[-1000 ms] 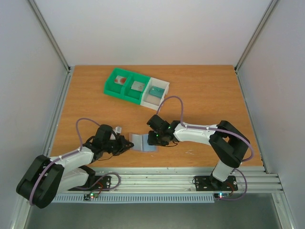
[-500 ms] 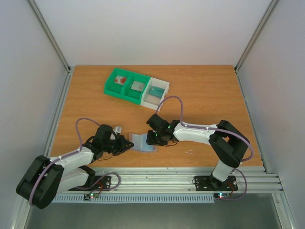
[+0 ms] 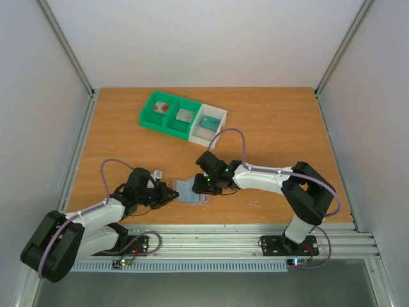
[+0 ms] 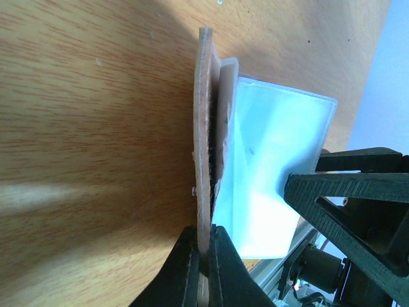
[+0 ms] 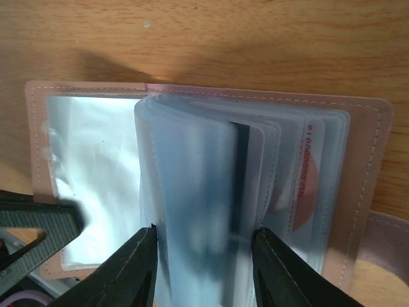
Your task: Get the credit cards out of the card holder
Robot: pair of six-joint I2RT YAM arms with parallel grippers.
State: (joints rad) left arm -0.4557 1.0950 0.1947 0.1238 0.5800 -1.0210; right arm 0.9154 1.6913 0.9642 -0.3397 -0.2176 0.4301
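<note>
The card holder [image 3: 192,190] lies open on the table near the front edge, with clear sleeves fanned up from it. My left gripper [image 3: 171,194] is shut on the edge of its left cover [image 4: 204,160]. My right gripper [image 5: 204,268] is open and straddles a raised bunch of sleeves [image 5: 192,211]; in the top view it [image 3: 203,185] is over the holder's right half. A card with a dark stripe [image 5: 239,179] shows inside the sleeves. A white card with a red-pink patch [image 5: 307,198] sits in the sleeves to the right.
A green-and-white three-compartment tray [image 3: 153,123] stands at the back left with small items in its compartments. The table's front edge and the metal rail run just below the holder. Grey walls close in the sides.
My right gripper has shifted slightly left over the holder, and the holder's sleeves have moved with it. The left gripper keeps its hold on the cover.
</note>
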